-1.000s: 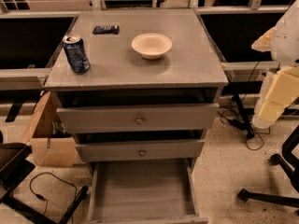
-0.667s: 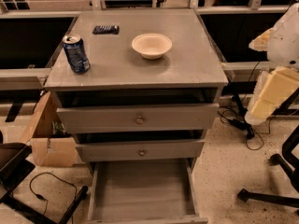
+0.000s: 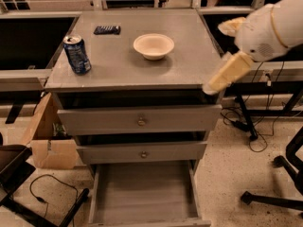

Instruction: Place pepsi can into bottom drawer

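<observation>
Approach step. Can (image 3: 77, 55) stands upright at the bench's (image 3: 118, 67) left front corner, untouched. Pincer (image 3: 214, 58) hangs at the bench's right edge, spread wide, holding nothing. Bottom drawer (image 3: 142, 193) is pulled out. Next: reach left across the bench, clear the bowl (image 3: 153, 46), and bracket the can.

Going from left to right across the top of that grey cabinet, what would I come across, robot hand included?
pepsi can → flat black rectangular item → cream bowl → the gripper, open, at the right edge of the cabinet top.
</observation>
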Action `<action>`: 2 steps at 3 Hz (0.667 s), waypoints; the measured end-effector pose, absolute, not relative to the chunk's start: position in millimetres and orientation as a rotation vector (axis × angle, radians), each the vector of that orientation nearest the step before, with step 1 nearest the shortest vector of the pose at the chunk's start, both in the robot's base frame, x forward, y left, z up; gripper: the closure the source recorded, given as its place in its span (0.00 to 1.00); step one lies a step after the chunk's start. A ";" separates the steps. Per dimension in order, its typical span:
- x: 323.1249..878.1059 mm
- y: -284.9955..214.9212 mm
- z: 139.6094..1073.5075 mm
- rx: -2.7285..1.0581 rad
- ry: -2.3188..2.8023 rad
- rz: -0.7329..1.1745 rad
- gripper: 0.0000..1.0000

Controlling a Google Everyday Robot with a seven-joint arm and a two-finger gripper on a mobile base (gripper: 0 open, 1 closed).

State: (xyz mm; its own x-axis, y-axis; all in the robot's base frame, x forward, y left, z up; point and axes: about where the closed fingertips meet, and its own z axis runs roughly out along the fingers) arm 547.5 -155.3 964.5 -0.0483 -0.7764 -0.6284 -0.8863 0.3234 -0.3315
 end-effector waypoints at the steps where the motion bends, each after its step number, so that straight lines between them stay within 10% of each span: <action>1: 586.7 -116.6 985.0 -1.375 1.688 0.242 0.00; 2: 586.7 -116.6 985.0 -1.375 1.688 0.242 0.00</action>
State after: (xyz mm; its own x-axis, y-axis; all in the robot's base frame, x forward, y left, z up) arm 586.7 -116.6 985.0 0.0421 -0.6750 -0.7366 -0.8546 0.3576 -0.3765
